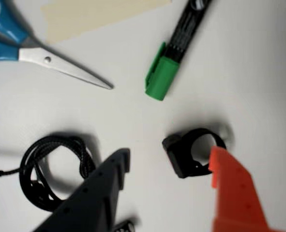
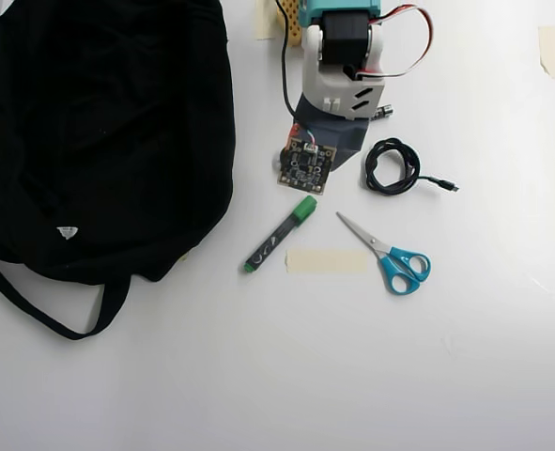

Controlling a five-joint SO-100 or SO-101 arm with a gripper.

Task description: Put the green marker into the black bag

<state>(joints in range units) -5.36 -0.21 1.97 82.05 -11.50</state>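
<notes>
Gripper (image 1: 169, 162) part open above the table — marker (image 2: 279, 234) lies free beside the bag (image 2: 108, 132), just past the fingertips.

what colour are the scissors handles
Blue. The scissors show it best in the overhead view, lying right of the green marker.

Plain white counter (image 2: 258, 376) fills the overhead view, matte, no walls or floor visible. Light even and bright, soft shadows only. Beige tape strips stuck on it: one mid-counter (image 2: 326, 261), one at the far right edge (image 2: 550, 49), one at the far edge (image 2: 264, 21).
</notes>
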